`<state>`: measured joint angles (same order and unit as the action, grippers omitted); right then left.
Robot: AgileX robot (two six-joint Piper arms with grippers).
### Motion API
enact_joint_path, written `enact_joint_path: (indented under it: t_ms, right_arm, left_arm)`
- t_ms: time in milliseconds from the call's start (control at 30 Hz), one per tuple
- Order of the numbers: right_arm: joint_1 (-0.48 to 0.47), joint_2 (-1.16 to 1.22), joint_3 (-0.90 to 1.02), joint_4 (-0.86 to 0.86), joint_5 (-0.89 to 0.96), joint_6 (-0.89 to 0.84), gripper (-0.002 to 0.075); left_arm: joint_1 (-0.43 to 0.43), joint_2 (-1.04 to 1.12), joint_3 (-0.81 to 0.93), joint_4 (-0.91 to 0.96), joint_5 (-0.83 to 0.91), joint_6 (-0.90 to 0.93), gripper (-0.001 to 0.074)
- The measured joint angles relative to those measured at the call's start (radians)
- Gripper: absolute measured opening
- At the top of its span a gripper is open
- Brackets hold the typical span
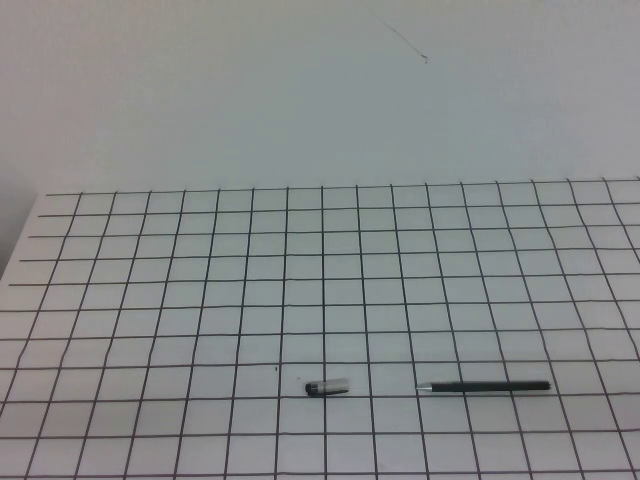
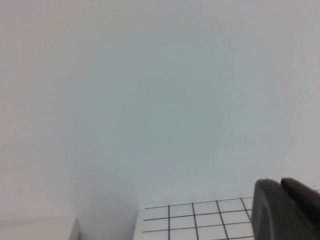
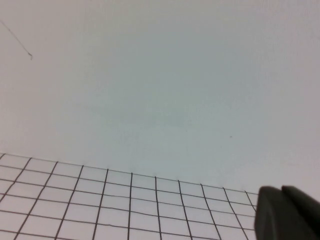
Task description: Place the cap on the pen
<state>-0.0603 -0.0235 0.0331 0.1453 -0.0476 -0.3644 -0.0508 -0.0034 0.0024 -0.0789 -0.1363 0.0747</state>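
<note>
**Pen and cap lying apart on the grid table**

Pen and cap are seen in the high view on the white gridded table, both near its 6 o'clock edge. The thin black pen is laid flat along a grid line toward 5 o'clock, silver tip pointed at the cap. The short clear-and-black cap is set just at 9 o'clock of that tip, separated by a gap, not touching.

Neither arm is shown in the high view. Only a dark corner of the left gripper and of the right gripper is caught by each wrist camera, raised above the table and facing the white wall; the finger state of each cannot be told.
</note>
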Motion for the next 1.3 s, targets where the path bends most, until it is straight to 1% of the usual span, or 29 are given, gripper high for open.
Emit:
enact_joint_path:
  t_ms: [167, 333, 467, 600, 700, 800, 867, 933, 1067, 1167, 1300]
  right_arm:
    - [0.0, 0.0, 0.0, -0.007, -0.002, -0.015, -0.0003]
    - [0.0, 0.0, 0.0, -0.009, -0.002, -0.014, -0.0003]
    - [0.0, 0.0, 0.0, -0.018, -0.002, -0.067, -0.0003]
    - [0.0, 0.0, 0.0, 0.076, -0.009, 0.019, -0.0003]
    - [0.0, 0.0, 0.0, 0.137, -0.024, 0.028, -0.0003]
    - [0.0, 0.0, 0.0, 0.2, -0.071, 0.028, -0.0003]
    - [0.0, 0.0, 0.0, 0.214, -0.109, 0.028, -0.0003]
    - [0.0, 0.0, 0.0, 0.214, -0.134, 0.028, -0.0003]
    - [0.0, 0.0, 0.0, 0.214, -0.137, 0.022, -0.0003]
    - [0.0, 0.0, 0.0, 0.222, -0.164, 0.015, -0.0003]
    - [0.0, 0.0, -0.004, 0.338, -0.167, 0.043, -0.0003]
  left_arm:
    - [0.0, 0.0, 0.0, 0.0, 0.0, 0.108, -0.0001]
    - [0.0, 0.0, 0.0, 0.0, 0.0, 0.114, -0.0001]
    - [0.0, 0.0, 0.0, 0.0, -0.028, 0.116, -0.0001]
    - [0.0, 0.0, 0.0, 0.0, -0.065, 0.116, -0.0001]
    - [0.0, 0.0, 0.0, -0.012, -0.093, 0.106, -0.0001]
    - [0.0, 0.0, 0.0, -0.056, -0.188, 0.057, -0.0001]
    - [0.0, 0.0, -0.002, -0.074, -0.222, 0.05, -0.0001]
    - [0.0, 0.0, -0.022, -0.081, -0.168, 0.051, -0.0001]
    - [0.0, 0.0, -0.146, -0.081, 0.011, 0.051, -0.0001]
    - [0.0, 0.0, -0.235, -0.078, 0.102, 0.051, -0.0001]
    - [0.0, 0.0, -0.292, -0.078, 0.161, 0.051, -0.0001]
